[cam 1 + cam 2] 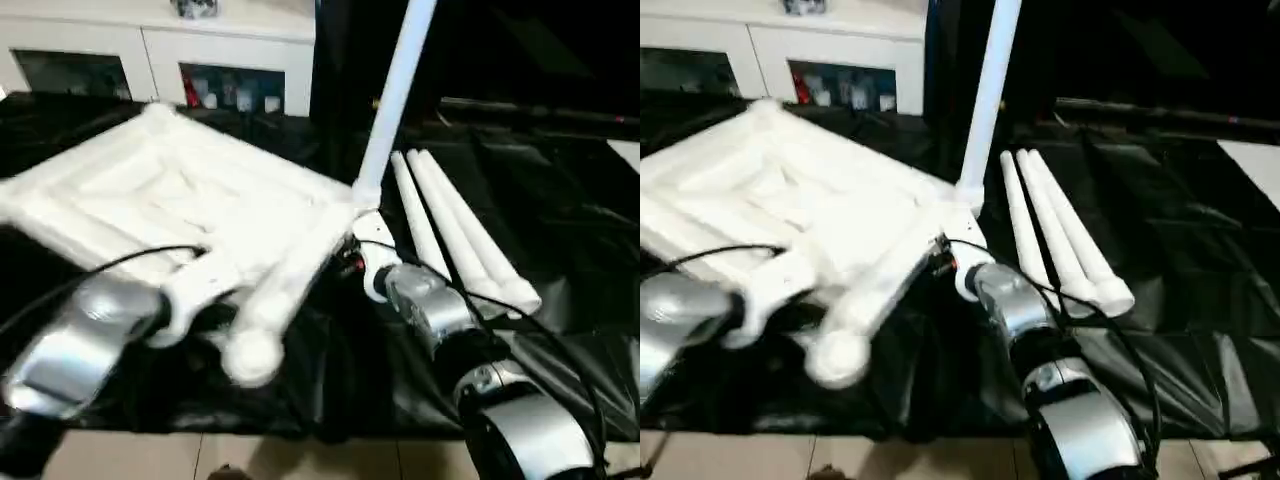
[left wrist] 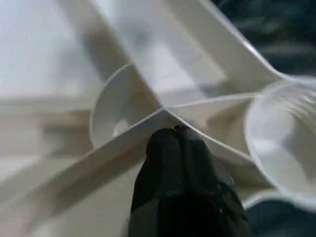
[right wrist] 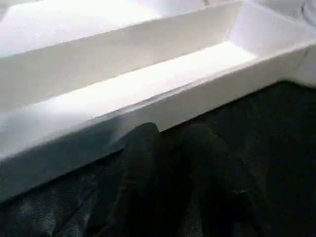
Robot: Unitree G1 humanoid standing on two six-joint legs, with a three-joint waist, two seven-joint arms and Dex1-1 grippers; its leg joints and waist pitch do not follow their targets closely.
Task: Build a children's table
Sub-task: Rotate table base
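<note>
Black sheeting carries our tabletop [image 1: 200, 200]; left gripper [image 2: 177, 143] clenched against its rib, right gripper [image 3: 170, 148] unclear. Light, stiff, slippery: hold ribs.

Light is falling from above and washing out the white tabletop [image 1: 190, 200], whose ribs are blending into glare beside the left gripper [image 2: 177, 131]. The black sheet [image 1: 560, 250] under it is swallowing detail and is showing only faint sheen on its folds. The near corner socket [image 1: 250, 358] ahead of the left forearm is smearing with motion blur. In the right wrist view the right gripper [image 3: 170, 131] is sitting dark and soft, shadowed under the bright tabletop edge just beyond its fingertips.
</note>
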